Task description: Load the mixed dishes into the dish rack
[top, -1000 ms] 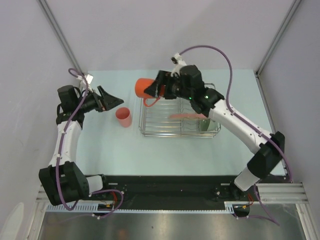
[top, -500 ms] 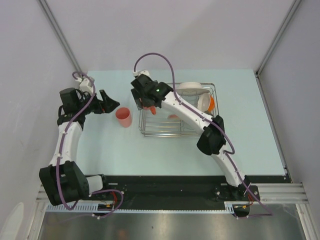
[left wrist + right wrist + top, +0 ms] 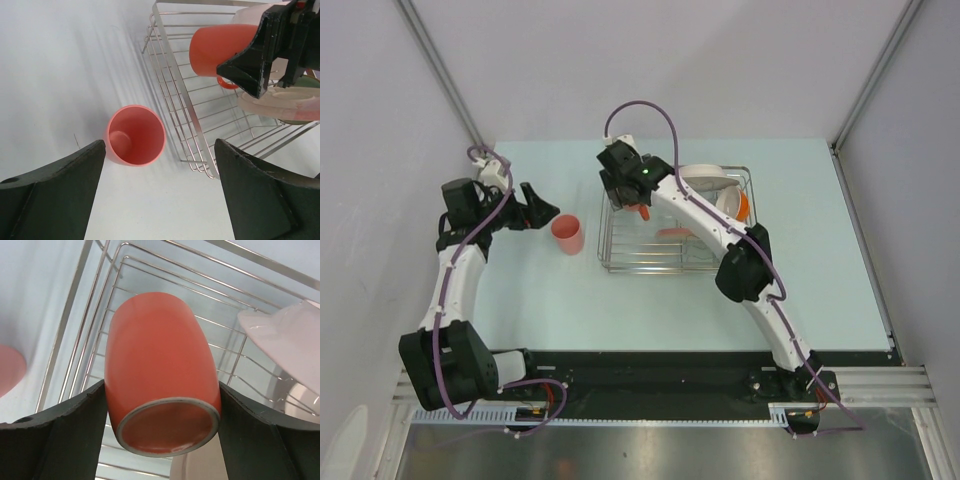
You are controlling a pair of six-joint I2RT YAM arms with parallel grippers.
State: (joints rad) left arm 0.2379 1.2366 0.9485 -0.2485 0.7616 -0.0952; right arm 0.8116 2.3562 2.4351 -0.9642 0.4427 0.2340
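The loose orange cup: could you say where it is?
Top view, left side: the cup stands on the table between the left end effector and the rack.

I see one cup (image 3: 567,234) standing left of centre, just left of the dish rack (image 3: 650,268), a second cup (image 3: 160,375) over its left end.

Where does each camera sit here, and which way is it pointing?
Top external: above and behind the arms, looking down on the table; both arms whole.
Left wrist: looking down at the cup beside the rack; its open fingers at the bottom.
Right wrist: looking down into the rack; its fingers grip the mug.
Both wrist views share the mug.
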